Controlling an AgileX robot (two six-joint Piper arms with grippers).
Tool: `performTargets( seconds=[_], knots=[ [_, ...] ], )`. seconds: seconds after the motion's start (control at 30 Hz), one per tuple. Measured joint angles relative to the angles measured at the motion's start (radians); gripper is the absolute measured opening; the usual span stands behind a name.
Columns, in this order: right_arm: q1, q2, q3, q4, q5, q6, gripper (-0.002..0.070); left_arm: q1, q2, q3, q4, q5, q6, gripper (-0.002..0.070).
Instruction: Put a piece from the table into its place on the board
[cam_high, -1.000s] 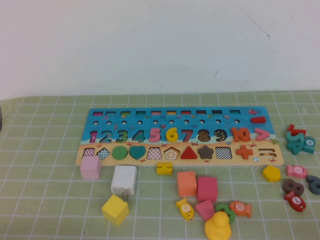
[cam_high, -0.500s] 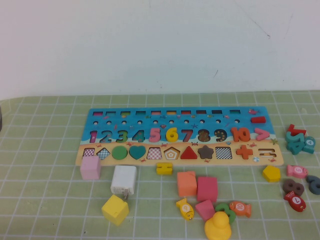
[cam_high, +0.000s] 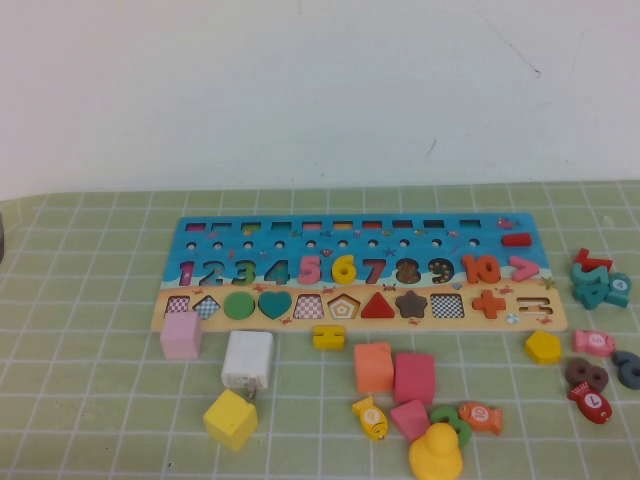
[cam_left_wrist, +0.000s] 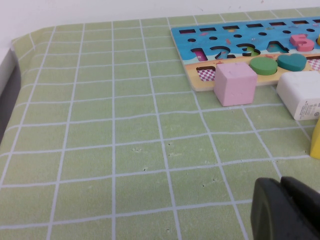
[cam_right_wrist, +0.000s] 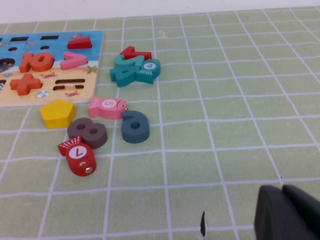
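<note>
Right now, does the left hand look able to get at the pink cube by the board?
Probably yes. The left hand, shut, sits well above bare table with only open grid between it and the pink cube; the white block stands apart. The right hand is parked, shut, near the red fish.

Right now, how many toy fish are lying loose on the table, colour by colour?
Yellow fish: 1
Orange fish: 1
Pink fish: 1
Red fish: 1
Teal fish: 1
Total: 5
Left end effector, shut, sits over the table near the left end of the board; right end effector, shut, by the right-side fish.
</note>
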Motion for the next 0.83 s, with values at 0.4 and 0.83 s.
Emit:
performTargets(
  seconds=[0.4,0.83],
  knots=[
    [0.0,0.0,0.0,0.002,0.0,0.0,-0.0001,0.0,0.0,0.0,0.0,0.0,0.0,-0.0001],
    [0.0,0.0,0.0,0.002,0.0,-0.008,-0.0001,0.0,0.0,0.0,0.0,0.0,0.0,-0.0001]
  ],
)
